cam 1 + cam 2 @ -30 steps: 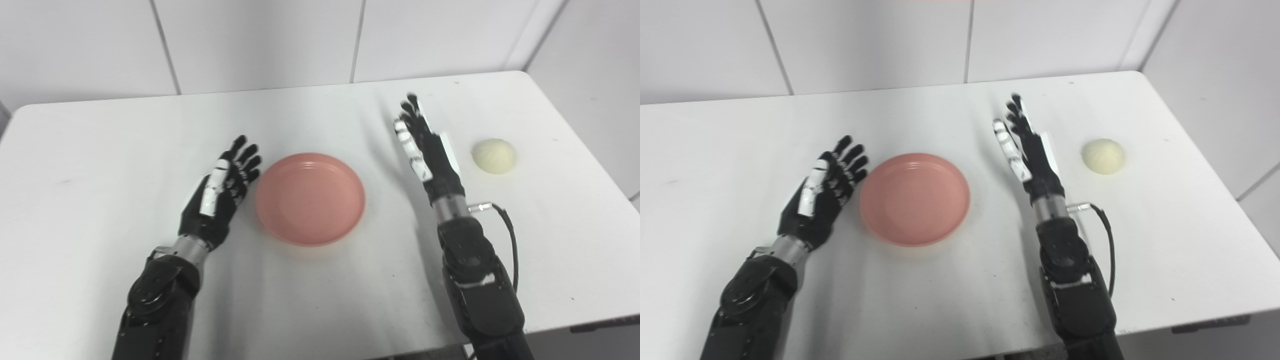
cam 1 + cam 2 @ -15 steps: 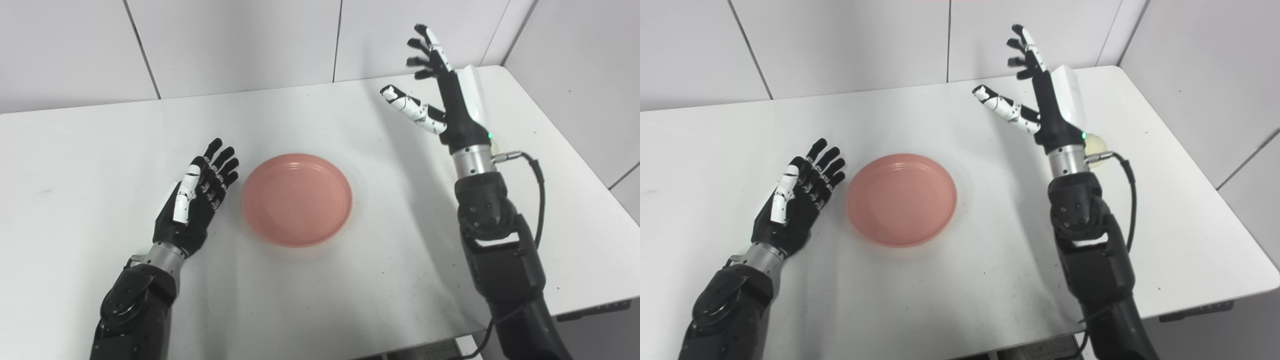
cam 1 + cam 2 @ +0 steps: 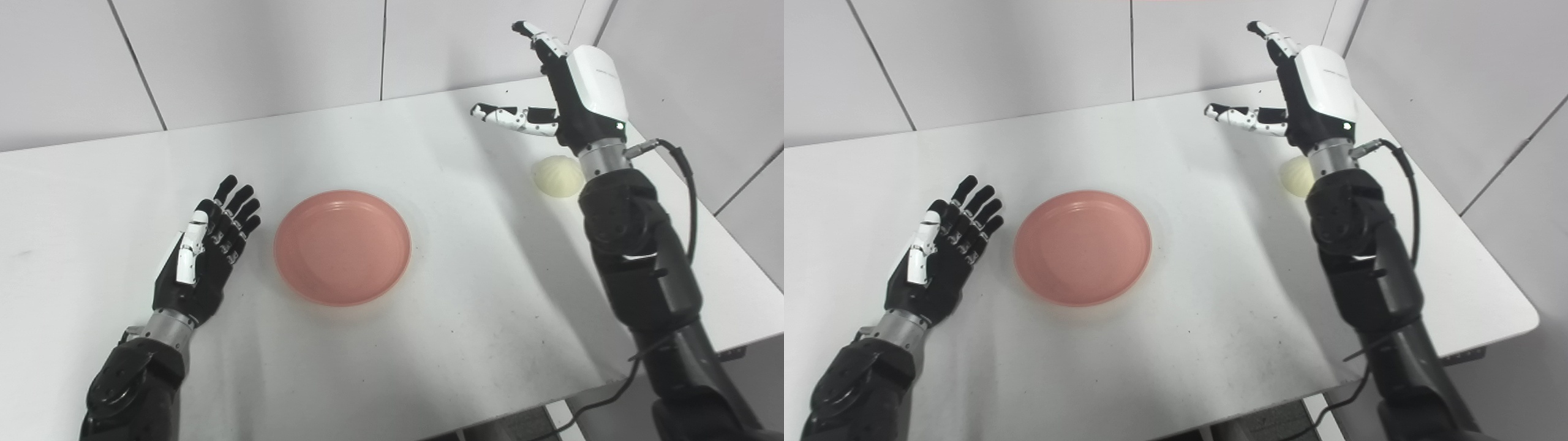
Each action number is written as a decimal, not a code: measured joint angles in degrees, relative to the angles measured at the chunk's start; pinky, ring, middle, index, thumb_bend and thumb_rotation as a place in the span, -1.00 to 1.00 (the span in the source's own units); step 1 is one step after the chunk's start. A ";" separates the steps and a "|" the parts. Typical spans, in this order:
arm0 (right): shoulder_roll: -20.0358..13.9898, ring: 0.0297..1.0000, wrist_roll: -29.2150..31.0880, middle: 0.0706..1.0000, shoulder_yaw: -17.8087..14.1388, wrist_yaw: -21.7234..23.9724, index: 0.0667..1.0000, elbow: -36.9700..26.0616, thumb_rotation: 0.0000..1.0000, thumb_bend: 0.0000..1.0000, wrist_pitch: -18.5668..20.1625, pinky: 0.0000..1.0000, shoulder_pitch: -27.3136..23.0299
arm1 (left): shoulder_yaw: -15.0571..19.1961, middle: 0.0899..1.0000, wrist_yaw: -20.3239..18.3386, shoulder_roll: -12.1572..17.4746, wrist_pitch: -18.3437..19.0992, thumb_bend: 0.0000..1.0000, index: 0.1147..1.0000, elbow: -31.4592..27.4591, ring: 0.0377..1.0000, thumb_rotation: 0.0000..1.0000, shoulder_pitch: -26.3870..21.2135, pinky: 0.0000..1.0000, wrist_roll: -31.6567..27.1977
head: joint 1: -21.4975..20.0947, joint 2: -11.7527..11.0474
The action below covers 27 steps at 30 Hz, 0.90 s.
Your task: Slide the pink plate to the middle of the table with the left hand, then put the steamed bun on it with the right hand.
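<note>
Pink plate [image 3: 342, 246] lay flat and empty on the white bench [image 3: 429, 331], about midway across it, and everything else is placed from that plate. Just to the plate's left, the left hand [image 3: 205, 263] rested low over the bench with its palm turned up and its fingers [image 3: 236, 205] stretched out and apart, holding nothing; its fingertips came near the plate's left rim without touching it. Well to the plate's right and farther back, the steamed bun [image 3: 556, 176] sat on the bench by the right edge, pale and round, partly hidden behind the right wrist in the right eye view. The right hand [image 3: 572, 92] was raised above the bench, beyond the plate on the far right, just above and behind the bun and clear of it. Its fingers [image 3: 1268, 33] pointed up toward the wall and its thumb [image 3: 511, 116] stuck out sideways toward the plate's side, all spread and gripping nothing.
</note>
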 measured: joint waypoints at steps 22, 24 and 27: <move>-7.44 0.74 1.93 0.82 -0.26 3.72 0.80 11.87 -0.02 0.73 4.89 0.54 1.44 | 0.80 0.92 -1.11 1.73 -1.21 -0.21 0.91 1.30 0.92 1.00 -0.43 0.95 -1.29 | -1.85 0.70; -7.44 0.71 2.25 0.81 -0.26 3.62 0.78 12.62 -0.05 0.74 4.89 0.50 1.40 | 0.84 0.91 -1.11 1.77 -1.20 -0.21 0.90 1.30 0.92 1.00 -0.42 0.95 -1.30 | -1.93 0.97; -7.41 0.69 2.77 0.79 -0.08 3.57 0.75 14.20 -0.04 0.76 4.89 0.47 1.36 | 0.94 0.91 -1.11 1.80 -1.19 -0.21 0.90 1.25 0.91 1.00 -0.38 0.96 -1.57 | -2.02 1.14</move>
